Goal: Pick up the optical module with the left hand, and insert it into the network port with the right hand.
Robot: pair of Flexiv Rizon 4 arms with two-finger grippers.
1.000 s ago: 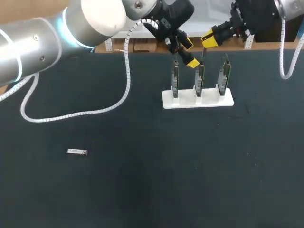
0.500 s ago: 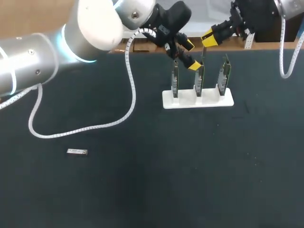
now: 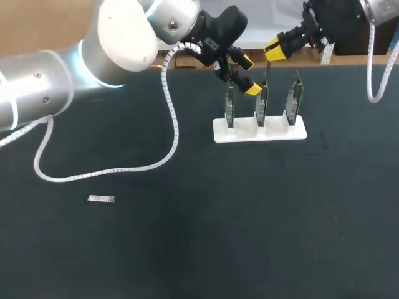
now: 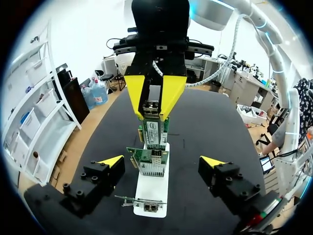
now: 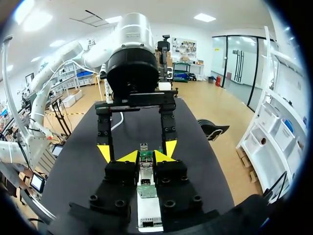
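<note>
My left gripper (image 3: 249, 75) gapes wide and empty, just beside the cards (image 3: 230, 103). If I swing toward the distant optical module (image 3: 101, 199), I may clip one. Right gripper (image 3: 273, 50): holding an optical module.

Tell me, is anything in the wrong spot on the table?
Yes. One small optical module lies alone on the black table, far from the white card stand. Both hands are over at that stand: the left hand open, the right hand shut on a second module.
</note>
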